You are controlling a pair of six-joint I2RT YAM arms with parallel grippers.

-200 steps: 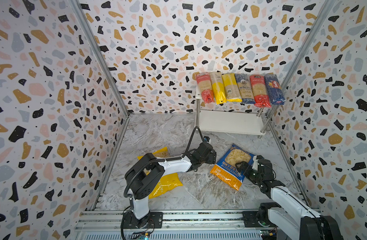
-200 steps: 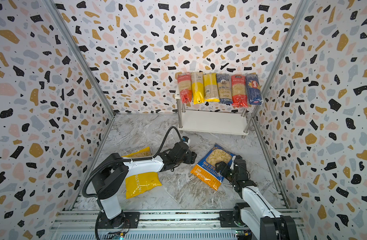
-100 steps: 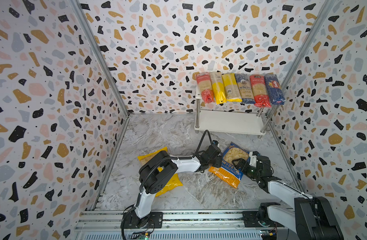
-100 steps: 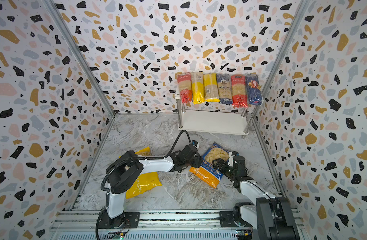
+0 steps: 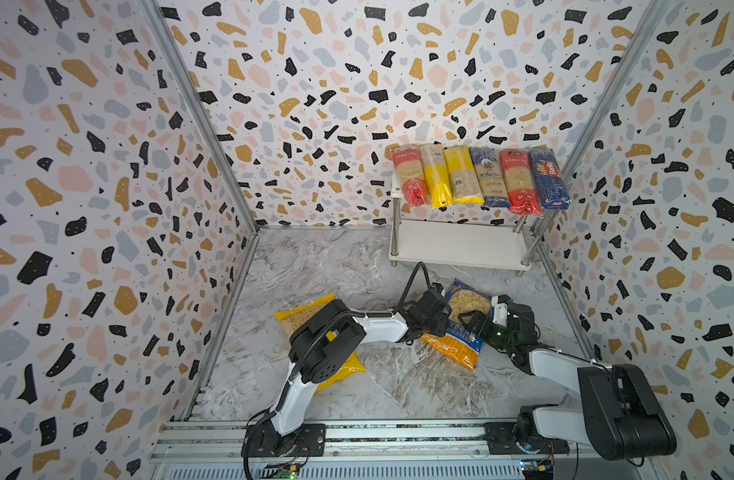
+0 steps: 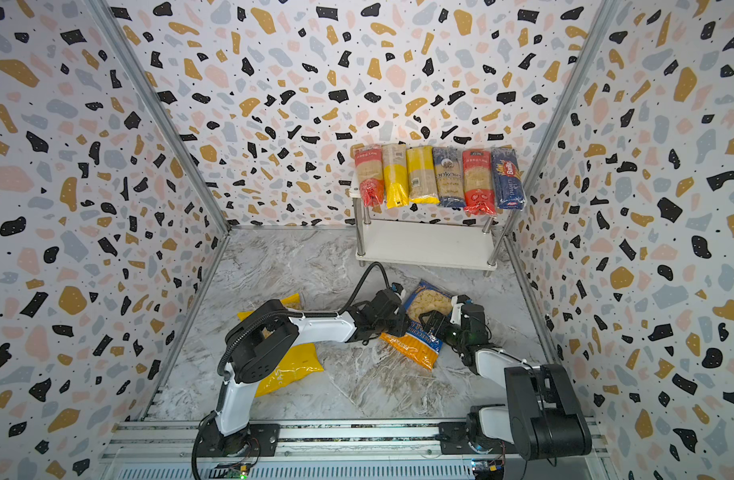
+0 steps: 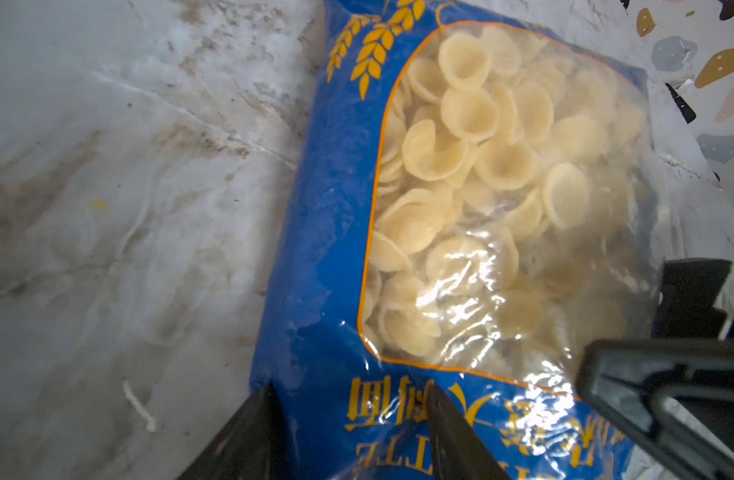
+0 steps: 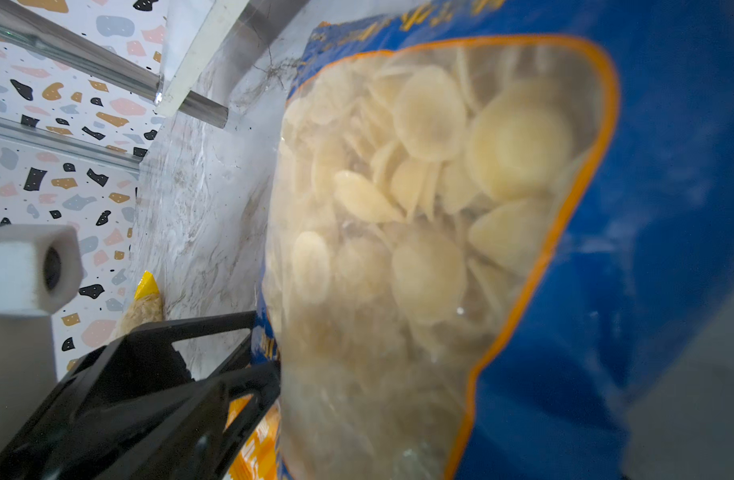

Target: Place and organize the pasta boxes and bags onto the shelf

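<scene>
Both sides of the blue-orange bag [image 5: 460,332] are getting covered. It is lying on the floor [image 5: 315,270] at the shelf's [image 5: 460,245] 6 o'clock, axis running 1-to-7. My left gripper [image 7: 350,440] is sitting at 9, half-open astride the edge, hold unclear. My right gripper [image 5: 473,322] is moving in at 3, wide open.

Shelf [image 5: 460,249] stands in the bench's [image 5: 315,266] far right corner, six packs [image 5: 479,178] side by side on top. One bag [image 5: 465,307] lies before it, second bag [image 5: 348,365] left of that.

Shelf [image 5: 460,245]: six spaghetti packs [image 5: 460,174] (top tier); floor [image 5: 315,266]: yellow bag [image 6: 292,365].
</scene>
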